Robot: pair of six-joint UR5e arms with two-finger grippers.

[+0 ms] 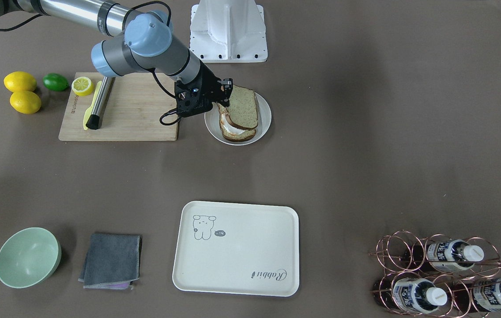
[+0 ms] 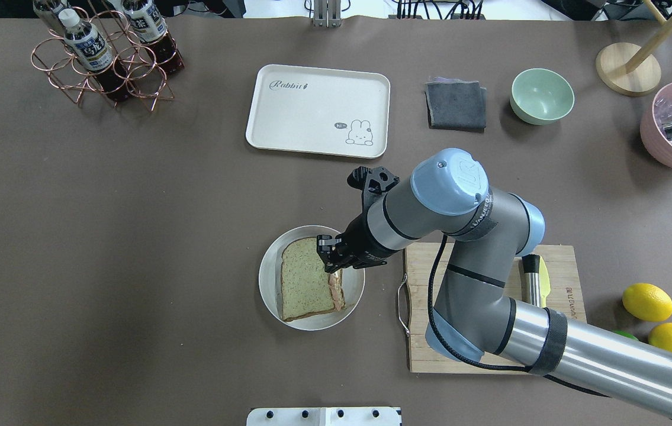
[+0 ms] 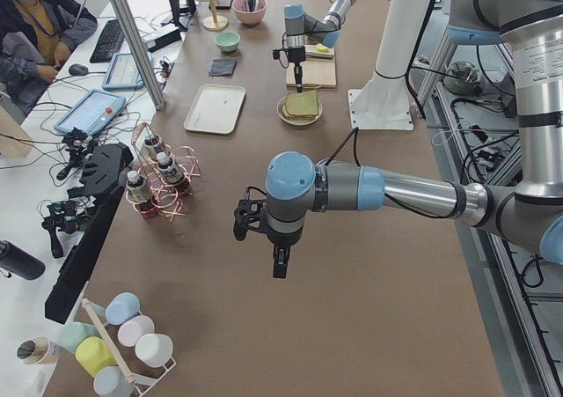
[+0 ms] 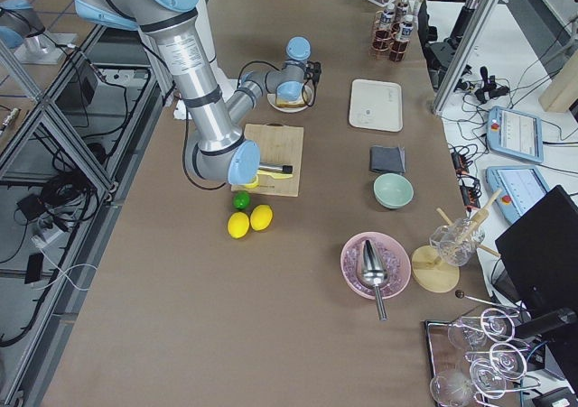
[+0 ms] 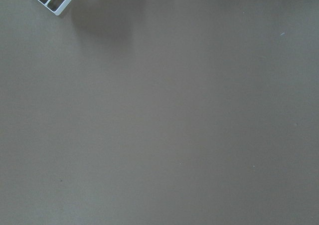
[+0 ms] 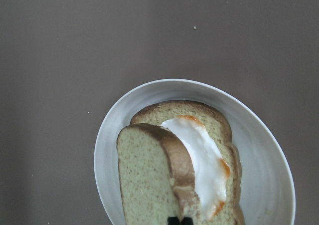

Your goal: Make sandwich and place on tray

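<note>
The sandwich lies on a round white plate: a bottom bread slice, a white fried egg and a top bread slice. My right gripper is shut on the near edge of the top slice. That slice is tilted and shifted, so the egg shows beside it. The gripper's fingertips show at the bottom of the right wrist view. The cream tray with the rabbit drawing sits empty across the table. My left gripper hangs over bare table far away; I cannot tell its state.
A wooden cutting board with a knife and a lemon half lies beside the plate. Two lemons and a lime sit past it. A green bowl, a grey cloth and a bottle rack flank the tray.
</note>
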